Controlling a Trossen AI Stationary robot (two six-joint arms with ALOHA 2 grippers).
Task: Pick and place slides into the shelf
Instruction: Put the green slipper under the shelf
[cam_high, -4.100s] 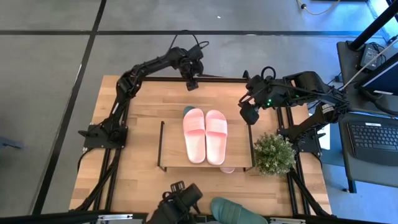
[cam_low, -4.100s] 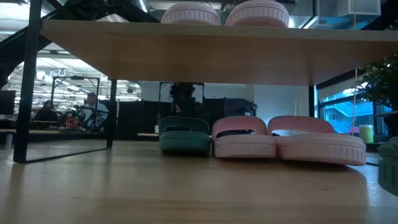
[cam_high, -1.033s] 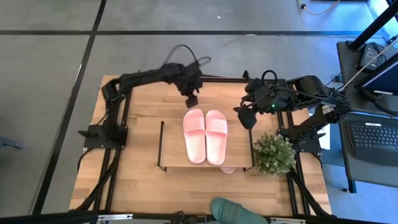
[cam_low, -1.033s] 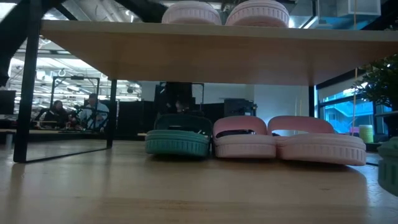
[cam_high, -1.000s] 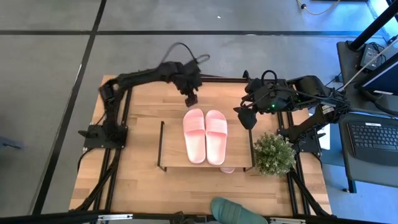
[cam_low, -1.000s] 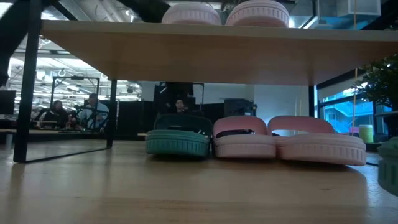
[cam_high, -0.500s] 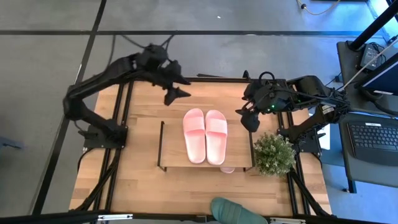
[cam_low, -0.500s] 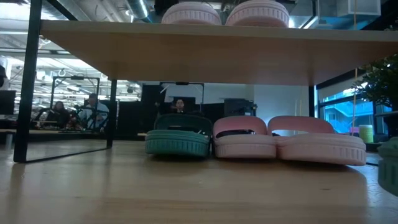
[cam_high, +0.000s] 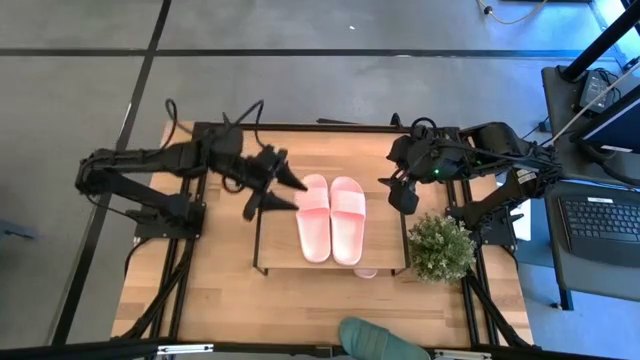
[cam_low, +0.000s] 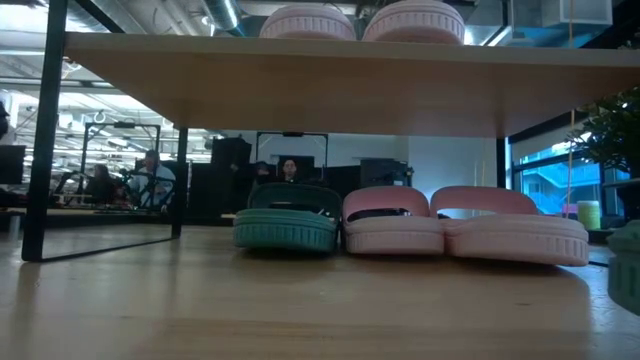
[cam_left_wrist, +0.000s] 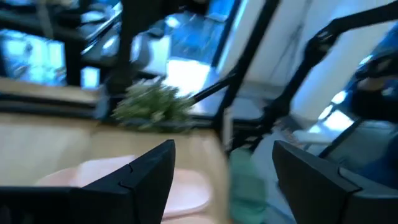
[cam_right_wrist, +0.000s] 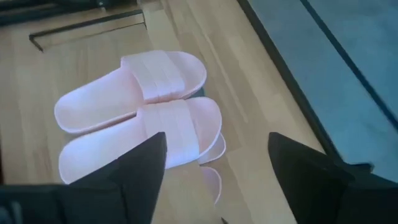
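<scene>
A light pink pair of slides (cam_high: 330, 218) lies on the shelf's top board (cam_high: 280, 245); it also shows in the right wrist view (cam_right_wrist: 137, 106). Under the board (cam_low: 300, 90), a dark green slide (cam_low: 285, 225) and a second pink pair (cam_low: 450, 232) rest on the table. Another green slide (cam_high: 375, 340) lies at the table's near edge. My left gripper (cam_high: 298, 195) is open, above the shelf's far left part, pointing at the top pair (cam_left_wrist: 124, 180). My right gripper (cam_high: 392, 195) is open and hovers just right of that pair.
A small potted plant (cam_high: 440, 248) stands right of the shelf, close below my right gripper. The shelf's black wire leg (cam_high: 260, 230) runs along its left end. Bare board lies left of the top pair. People sit in the room behind (cam_low: 150, 175).
My left arm has lifted away from the shelf's far edge and swung toward the table's left, its gripper turned to point rightward at the top pink pair. The green slide under the board has shifted; the other slides have not moved. My right gripper has stayed about where it was.
</scene>
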